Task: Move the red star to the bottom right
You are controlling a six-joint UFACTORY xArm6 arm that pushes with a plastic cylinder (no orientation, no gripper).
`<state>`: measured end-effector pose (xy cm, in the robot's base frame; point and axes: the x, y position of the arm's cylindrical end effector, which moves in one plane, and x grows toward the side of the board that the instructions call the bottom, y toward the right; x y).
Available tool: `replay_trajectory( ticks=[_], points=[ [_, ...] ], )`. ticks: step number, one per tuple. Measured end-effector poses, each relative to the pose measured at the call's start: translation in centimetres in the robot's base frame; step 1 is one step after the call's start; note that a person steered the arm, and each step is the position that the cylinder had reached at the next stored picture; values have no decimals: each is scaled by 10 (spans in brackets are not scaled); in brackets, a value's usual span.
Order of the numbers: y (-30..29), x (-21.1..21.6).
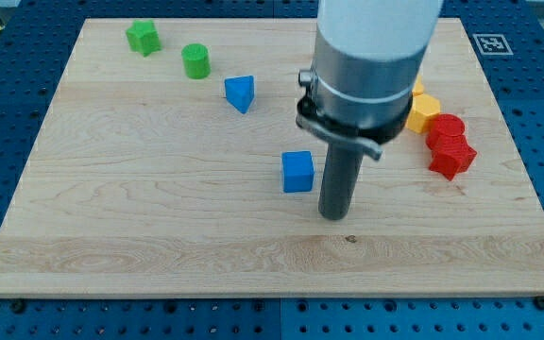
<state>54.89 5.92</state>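
Right side: red star (452, 157), glossy, touching red block (446, 127); my tip (333, 215) well apart, no gripper.

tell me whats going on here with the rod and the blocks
An arm with a straight dark rod is working on a wooden board. My tip rests just to the view's right of the blue cube, touching nothing. The red star sits near the view's right edge, against another red block.
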Motion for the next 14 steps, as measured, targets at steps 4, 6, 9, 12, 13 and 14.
replay_trajectory(
  ticks=[4,6,9,12,13,14],
  points=[
    [-56,-123],
    [-2,-95],
    [55,-78],
    [264,-76],
    [269,-102],
    [225,-102]
  ],
)
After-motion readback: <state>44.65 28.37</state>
